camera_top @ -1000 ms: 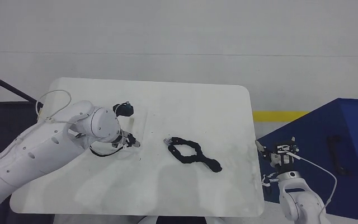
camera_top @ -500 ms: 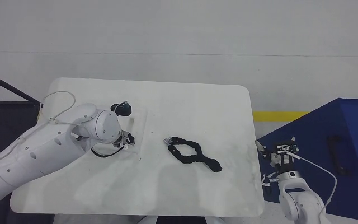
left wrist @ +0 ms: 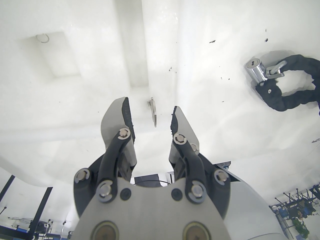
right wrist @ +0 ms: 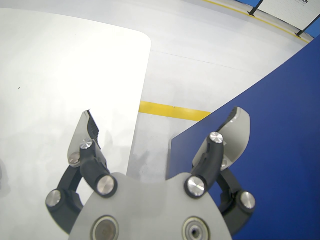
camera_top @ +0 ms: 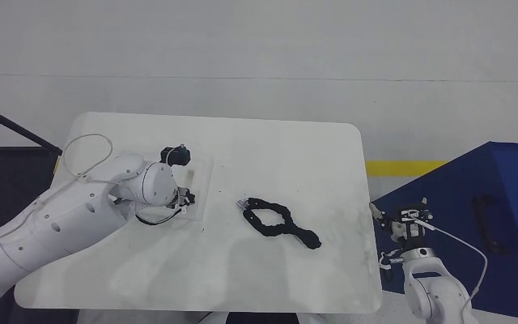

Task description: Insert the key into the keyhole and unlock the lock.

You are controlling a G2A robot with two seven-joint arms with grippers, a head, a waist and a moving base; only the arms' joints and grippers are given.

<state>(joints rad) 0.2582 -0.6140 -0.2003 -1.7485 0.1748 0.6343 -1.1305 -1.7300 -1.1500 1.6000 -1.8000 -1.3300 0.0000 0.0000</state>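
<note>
My left arm (camera_top: 73, 219) comes in from the near left, wrist tipped down. I see the left gripper (left wrist: 150, 111) at centre left with fingers partly spread. The right gripper (right wrist: 162, 116) sits at the near right, aimed toward the far side, fingers spread wide.

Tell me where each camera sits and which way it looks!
Top view: above the arms, looking down at the table; both arms show.
Left wrist view: on that arm, facing the key; open left gripper shows.
Right wrist view: on that arm, facing table edge and floor; open right gripper shows.
Shared: top and left wrist both see the lock.
</note>
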